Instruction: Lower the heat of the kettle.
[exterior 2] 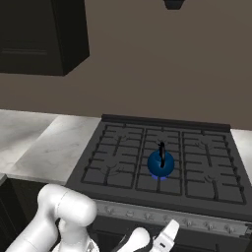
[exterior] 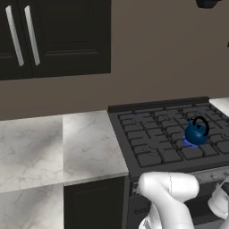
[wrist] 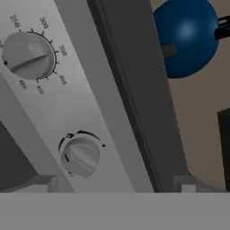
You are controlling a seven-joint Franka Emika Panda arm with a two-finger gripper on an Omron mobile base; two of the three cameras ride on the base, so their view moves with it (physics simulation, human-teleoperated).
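Note:
The small glossy blue kettle (exterior: 197, 133) (exterior 2: 161, 163) with a black loop handle stands on the stove's front centre grate, with a blue glow under it. My gripper (wrist: 116, 185) hangs low in front of the stove's control panel (exterior 2: 147, 214), open, with its fingertips (wrist: 42, 182) wide apart and nothing between them. In the hand view a small silver knob (wrist: 81, 155) sits just beyond the tips, left of their middle. A larger dial ringed with temperature numbers (wrist: 28, 55) lies farther along the panel. The kettle (wrist: 186, 38) shows beyond the stove's edge.
The black gas stove (exterior: 156, 134) has several grate sections. Marble counter (exterior: 53, 147) lies to its left, and dark upper cabinets (exterior: 53, 36) hang above that. My white arm (exterior 2: 64, 211) bends low in front of the oven.

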